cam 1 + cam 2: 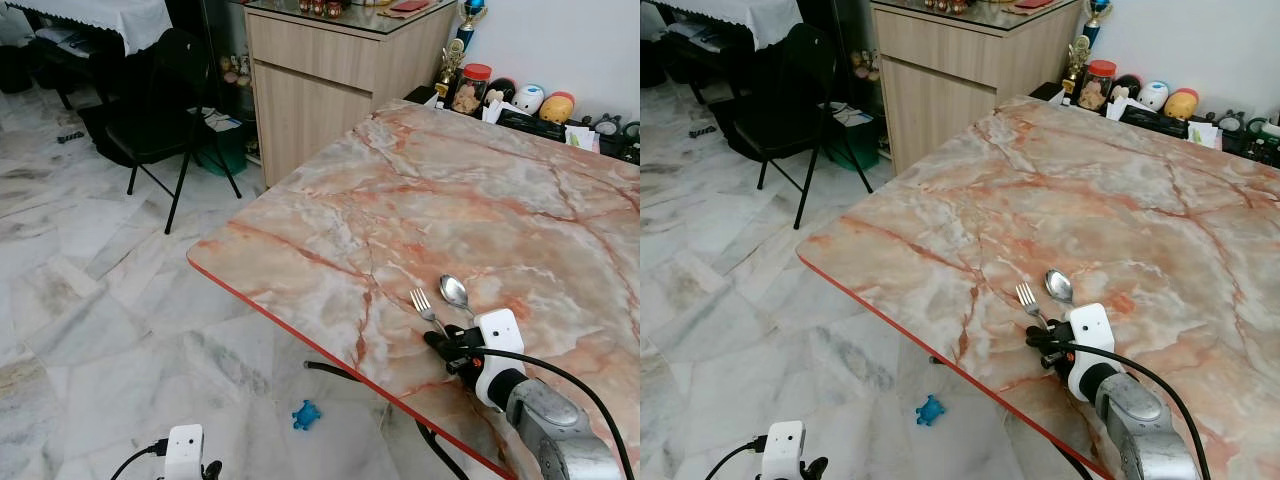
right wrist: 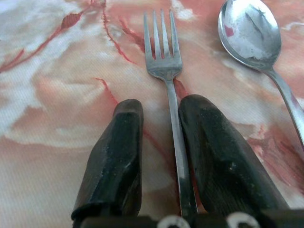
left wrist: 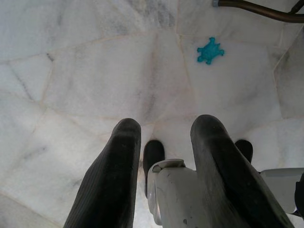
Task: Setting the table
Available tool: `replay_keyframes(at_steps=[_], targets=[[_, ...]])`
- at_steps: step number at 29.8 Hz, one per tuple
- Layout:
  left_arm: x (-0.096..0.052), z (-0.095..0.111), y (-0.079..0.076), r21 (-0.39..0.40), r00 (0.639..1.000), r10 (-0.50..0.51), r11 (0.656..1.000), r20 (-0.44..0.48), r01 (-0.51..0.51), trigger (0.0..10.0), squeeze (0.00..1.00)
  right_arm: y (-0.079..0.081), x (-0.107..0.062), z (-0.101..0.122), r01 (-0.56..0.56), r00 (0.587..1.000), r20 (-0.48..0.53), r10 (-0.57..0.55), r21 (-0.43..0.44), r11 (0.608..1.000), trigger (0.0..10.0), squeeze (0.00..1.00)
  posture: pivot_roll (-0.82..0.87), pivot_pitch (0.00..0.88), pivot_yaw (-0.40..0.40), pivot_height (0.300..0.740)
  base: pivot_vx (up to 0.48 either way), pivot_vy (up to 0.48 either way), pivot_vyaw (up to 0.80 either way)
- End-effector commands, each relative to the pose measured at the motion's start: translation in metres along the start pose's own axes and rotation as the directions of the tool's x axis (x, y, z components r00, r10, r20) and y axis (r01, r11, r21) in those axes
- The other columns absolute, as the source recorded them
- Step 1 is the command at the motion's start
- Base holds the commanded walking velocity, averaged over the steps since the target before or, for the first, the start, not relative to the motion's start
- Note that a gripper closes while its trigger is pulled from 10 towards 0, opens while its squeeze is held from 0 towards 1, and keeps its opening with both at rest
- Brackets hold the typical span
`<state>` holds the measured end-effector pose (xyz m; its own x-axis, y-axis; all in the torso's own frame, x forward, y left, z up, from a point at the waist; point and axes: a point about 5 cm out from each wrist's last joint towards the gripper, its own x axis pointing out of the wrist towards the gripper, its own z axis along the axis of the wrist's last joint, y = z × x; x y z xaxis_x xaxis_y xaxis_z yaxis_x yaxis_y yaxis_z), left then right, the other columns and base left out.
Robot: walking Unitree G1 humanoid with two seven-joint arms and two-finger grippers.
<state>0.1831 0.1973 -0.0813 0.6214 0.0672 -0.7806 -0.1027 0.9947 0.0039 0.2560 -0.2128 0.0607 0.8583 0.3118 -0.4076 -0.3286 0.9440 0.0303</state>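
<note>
A steel fork (image 1: 427, 305) and a steel spoon (image 1: 456, 292) lie side by side on the pink marble table (image 1: 420, 190), close to its near edge, heads pointing away from me. My right gripper (image 1: 440, 345) rests low on the table at the fork's handle end. In the right wrist view its fingers (image 2: 118, 142) straddle the fork (image 2: 164, 57) handle with a gap on one side, so the right gripper (image 2: 164, 102) is open. The spoon (image 2: 249, 33) lies just outside the other finger. My left gripper (image 3: 164, 128) hangs open above the floor.
A small blue toy (image 1: 306, 414) lies on the marble floor under the table edge, near a dark table leg (image 1: 330, 370). A black folding chair (image 1: 165, 100) and a wooden cabinet (image 1: 320, 80) stand at the back left. Jars and toys (image 1: 500, 95) line the table's far edge.
</note>
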Motion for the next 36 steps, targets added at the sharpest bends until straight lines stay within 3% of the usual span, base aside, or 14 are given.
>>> replay_keyframes(at_steps=[1, 9, 15, 20, 25, 26, 27, 28, 34, 36], targets=[[-0.002, -0.008, 0.002, 0.0, 1.0, 0.003, 1.0, -0.03, -0.003, 10.0, 0.0, -0.001, 0.001, -0.009, 0.015, 0.999, -0.042, -0.014, 0.021, 1.0, 0.0, 0.0, 0.04, 0.027, -0.028, 0.736, 0.0, 0.0, 0.0], [0.0, -0.001, 0.005, -0.002, 1.0, 0.01, 1.0, -0.025, -0.01, 10.0, 0.0, 0.0, 0.002, -0.007, 0.01, 0.999, -0.037, -0.009, 0.02, 1.0, 0.0, 0.0, 0.04, 0.028, -0.028, 0.736, 0.0, 0.0, 0.0], [0.003, 0.004, -0.013, 0.001, 1.0, -0.008, 1.0, -0.02, 0.008, 10.0, 0.0, 0.001, 0.003, -0.005, 0.008, 1.0, -0.024, -0.008, 0.019, 1.0, 0.0, 0.0, 0.04, 0.026, -0.027, 0.736, 0.0, 0.0, 0.0], [0.002, -0.002, -0.018, 0.003, 0.999, -0.014, 1.0, -0.03, 0.014, 10.0, 0.0, 0.002, 0.004, -0.003, 0.004, 1.0, -0.013, -0.004, 0.018, 1.0, 0.0, 0.0, 0.04, 0.026, -0.027, 0.736, 0.0, 0.0, 0.0], [-0.001, -0.01, -0.015, 0.005, 0.999, -0.009, 1.0, -0.043, 0.009, 10.0, 0.0, 0.005, 0.005, 0.005, 0.01, 0.998, 0.058, -0.012, 0.025, 1.0, 0.0, 0.0, 0.04, 0.025, -0.026, 0.736, 0.0, 0.0, 0.0], [-0.001, -0.011, -0.009, 0.006, 0.999, -0.001, 1.0, -0.044, 0.001, 10.0, 0.0, 0.007, 0.006, 0.012, 0.019, 0.994, 0.111, -0.022, 0.026, 0.999, 0.0, 0.0, 0.04, 0.025, -0.026, 0.736, 0.0, 0.0, 0.0], [-0.002, -0.012, -0.004, 0.005, 0.999, 0.005, 1.0, -0.044, -0.005, 10.0, 0.0, 0.008, 0.006, 0.016, 0.021, 0.991, 0.135, -0.024, 0.028, 0.999, 0.3, 0.0, 0.04, 0.023, -0.025, 0.736, 0.0, 0.0, 0.0], [-0.002, -0.011, 0.003, 0.005, 0.999, 0.014, 1.0, -0.043, -0.014, 10.0, 0.0, 0.012, 0.006, 0.021, 0.015, 0.985, 0.17, -0.019, 0.026, 1.0, 10.0, 0.0, 0.04, 0.022, -0.025, 0.736, 0.0, 0.0, 0.0], [-0.003, -0.01, 0.014, 0.005, 0.999, 0.027, 1.0, -0.036, -0.027, 10.0, 0.0, 0.017, 0.003, 0.033, 0.055, 0.953, 0.295, -0.068, 0.051, 0.997, 10.0, 0.0, 0.04, 0.016, -0.023, 0.736, 0.0, 0.0, 0.0], [-0.003, -0.009, 0.015, 0.01, 0.999, 0.029, 1.0, -0.034, -0.029, 10.0, 0.0, 0.017, -0.002, 0.043, 0.125, 0.912, 0.383, -0.144, 0.073, 0.989, 10.0, 0.0, 0.04, 0.003, -0.021, 0.736, 0.0, 0.0, 0.0]])
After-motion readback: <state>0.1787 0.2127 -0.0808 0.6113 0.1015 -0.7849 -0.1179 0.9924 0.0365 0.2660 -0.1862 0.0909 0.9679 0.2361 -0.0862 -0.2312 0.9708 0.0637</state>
